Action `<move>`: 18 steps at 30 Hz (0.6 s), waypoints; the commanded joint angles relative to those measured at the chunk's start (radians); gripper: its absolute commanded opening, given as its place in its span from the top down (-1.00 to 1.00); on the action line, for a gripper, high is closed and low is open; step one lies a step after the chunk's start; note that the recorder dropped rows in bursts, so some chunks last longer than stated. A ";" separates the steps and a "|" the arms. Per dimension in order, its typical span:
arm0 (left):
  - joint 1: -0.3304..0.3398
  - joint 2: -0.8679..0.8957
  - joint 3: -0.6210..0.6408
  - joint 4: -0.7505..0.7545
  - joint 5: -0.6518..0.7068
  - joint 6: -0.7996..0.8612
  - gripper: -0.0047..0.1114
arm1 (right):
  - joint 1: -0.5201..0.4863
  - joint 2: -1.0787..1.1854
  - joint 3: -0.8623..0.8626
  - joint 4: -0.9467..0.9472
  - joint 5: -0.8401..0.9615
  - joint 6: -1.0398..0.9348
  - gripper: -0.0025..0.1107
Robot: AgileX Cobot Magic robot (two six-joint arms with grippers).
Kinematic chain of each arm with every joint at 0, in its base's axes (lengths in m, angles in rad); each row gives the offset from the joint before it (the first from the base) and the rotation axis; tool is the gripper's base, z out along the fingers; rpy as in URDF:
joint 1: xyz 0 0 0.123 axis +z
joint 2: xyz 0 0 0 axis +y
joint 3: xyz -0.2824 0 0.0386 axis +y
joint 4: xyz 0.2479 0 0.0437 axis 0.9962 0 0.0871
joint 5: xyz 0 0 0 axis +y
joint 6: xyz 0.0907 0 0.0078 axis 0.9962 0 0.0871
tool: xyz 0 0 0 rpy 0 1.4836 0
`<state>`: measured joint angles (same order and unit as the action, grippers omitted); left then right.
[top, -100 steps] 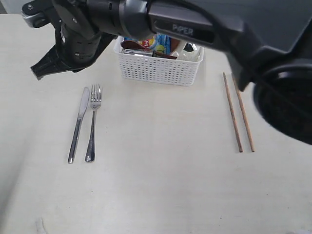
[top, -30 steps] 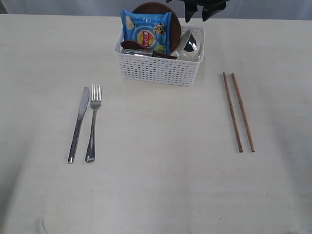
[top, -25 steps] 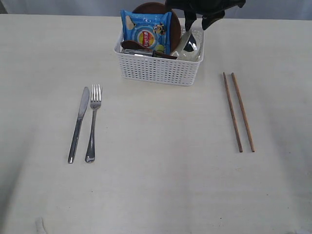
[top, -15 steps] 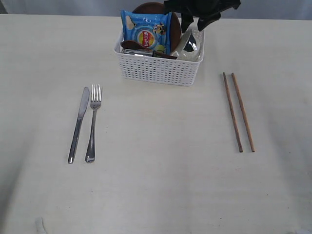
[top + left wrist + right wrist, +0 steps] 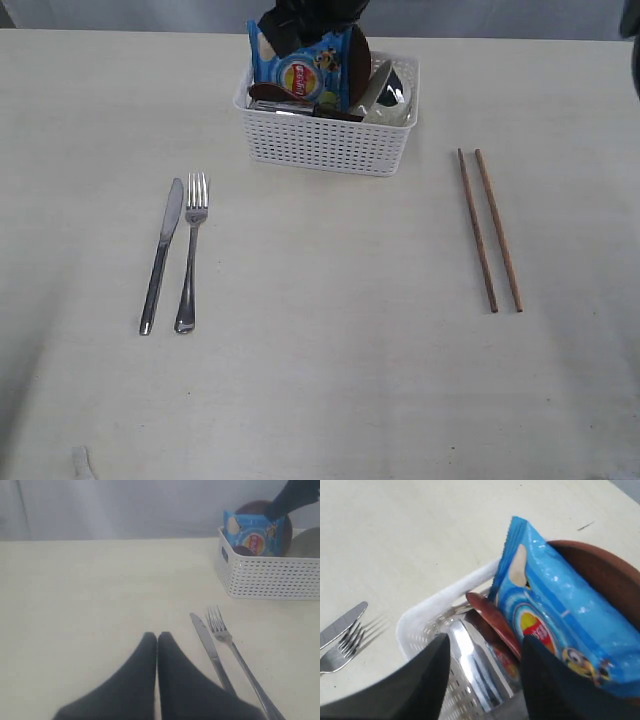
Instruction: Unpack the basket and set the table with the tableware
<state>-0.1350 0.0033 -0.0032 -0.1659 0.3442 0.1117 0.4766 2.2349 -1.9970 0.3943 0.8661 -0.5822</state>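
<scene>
The white basket stands at the table's far middle, holding a blue chips packet, a brown plate behind it, an off-white bowl and a red-brown spoon. My right gripper hangs open over the basket's left end; a shiny steel cup and the spoon lie below its fingers, untouched. Knife and fork lie side by side on the left, and the chopsticks on the right. My left gripper is shut and empty, held well above the table.
The pale table stretches bare between the cutlery and the chopsticks. The chips packet leans upright against the plate, just beside my right gripper's fingers. A grey backdrop runs along the far table edge.
My right gripper has swung left from above the bowl end of the basket to above the chips packet and cup end and has opened. Nothing on the table has moved.
</scene>
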 commanded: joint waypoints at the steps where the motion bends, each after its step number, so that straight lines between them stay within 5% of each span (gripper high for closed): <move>1: -0.008 -0.003 0.003 0.003 -0.002 -0.003 0.92 | 0.007 0.044 -0.003 0.027 -0.044 -0.096 0.18; 18: -0.008 -0.003 0.003 0.003 -0.002 -0.001 0.92 | 0.014 0.141 -0.003 0.101 -0.185 -0.165 0.18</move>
<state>-0.1350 0.0033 -0.0032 -0.1659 0.3442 0.1117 0.4872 2.3744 -1.9970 0.4835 0.7075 -0.7335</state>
